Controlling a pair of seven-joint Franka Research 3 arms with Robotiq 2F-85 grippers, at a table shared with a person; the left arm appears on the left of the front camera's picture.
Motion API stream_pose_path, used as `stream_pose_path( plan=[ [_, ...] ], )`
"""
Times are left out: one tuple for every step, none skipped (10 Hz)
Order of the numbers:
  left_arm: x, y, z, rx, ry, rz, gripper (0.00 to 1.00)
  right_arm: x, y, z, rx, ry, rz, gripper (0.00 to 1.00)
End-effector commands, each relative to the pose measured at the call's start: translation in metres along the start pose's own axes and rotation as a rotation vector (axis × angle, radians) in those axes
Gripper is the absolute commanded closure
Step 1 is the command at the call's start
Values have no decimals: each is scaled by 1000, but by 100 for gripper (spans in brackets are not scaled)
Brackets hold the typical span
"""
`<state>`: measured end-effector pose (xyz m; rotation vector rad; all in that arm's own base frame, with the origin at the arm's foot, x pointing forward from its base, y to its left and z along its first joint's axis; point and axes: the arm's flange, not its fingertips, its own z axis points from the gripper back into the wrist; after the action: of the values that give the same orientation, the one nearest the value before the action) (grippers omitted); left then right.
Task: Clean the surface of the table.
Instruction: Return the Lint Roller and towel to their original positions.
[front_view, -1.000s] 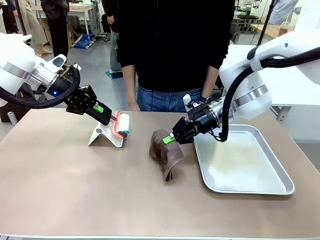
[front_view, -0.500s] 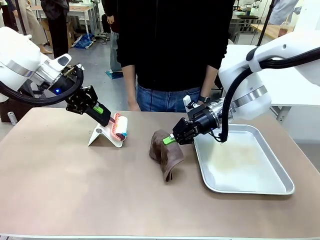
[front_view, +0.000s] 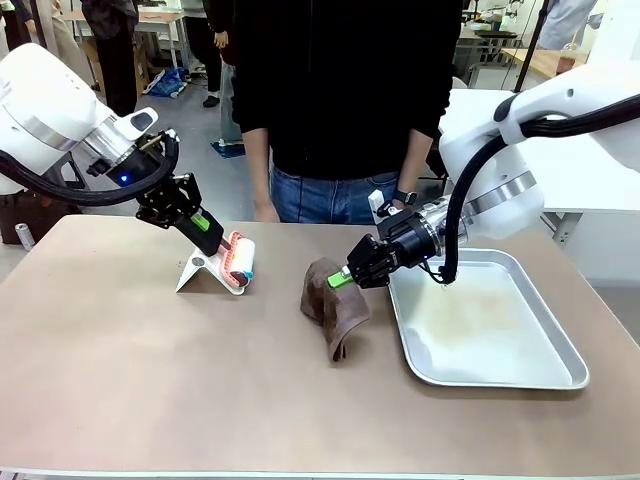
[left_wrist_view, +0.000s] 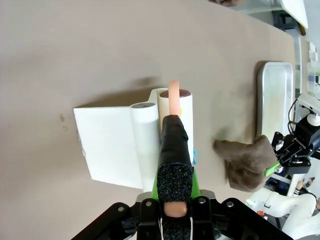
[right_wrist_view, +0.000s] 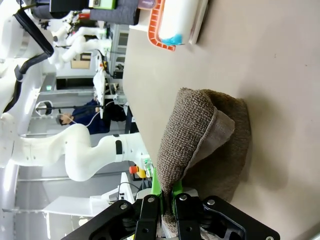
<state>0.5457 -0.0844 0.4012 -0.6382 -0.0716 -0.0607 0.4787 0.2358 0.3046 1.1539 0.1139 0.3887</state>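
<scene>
Front view: left gripper (front_view: 222, 243) fingers closed on lint roller (front_view: 240, 260) handle above white stand (front_view: 205, 271); right gripper (front_view: 343, 278) fingers pinched brown cloth (front_view: 333, 305) hanging above taupe worktop (front_view: 180, 370) beside metal tray (front_view: 490, 325).
Left wrist view: fingers (left_wrist_view: 174, 150) clamped orange handle (left_wrist_view: 173, 95).
Right wrist view: fingers (right_wrist_view: 150, 212) gripped cloth edge.

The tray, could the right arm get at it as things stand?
Probably yes, once it lets go. The tray lies bare right beside the right gripper, with nothing between them, but the jaws are shut on the brown cloth.
</scene>
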Motion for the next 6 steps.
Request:
stream_pose_path(
  plan=[
    [7,-5,-1,34,7,25,78,4,1,1,16,-15,3,92],
    [7,-3,-3,31,14,27,78,5,-1,0,8,-12,-1,92],
    [6,-2,-3,33,14,29,78,6,-2,0,-2,-10,-10,92],
    [6,-2,-4,36,14,28,78,7,-3,0,-20,-10,-18,92],
    [6,-1,-4,36,16,28,78,6,-3,1,-56,-4,-23,92],
    [6,-1,-4,36,14,26,78,6,-4,0,-87,4,-21,92]
  ],
)
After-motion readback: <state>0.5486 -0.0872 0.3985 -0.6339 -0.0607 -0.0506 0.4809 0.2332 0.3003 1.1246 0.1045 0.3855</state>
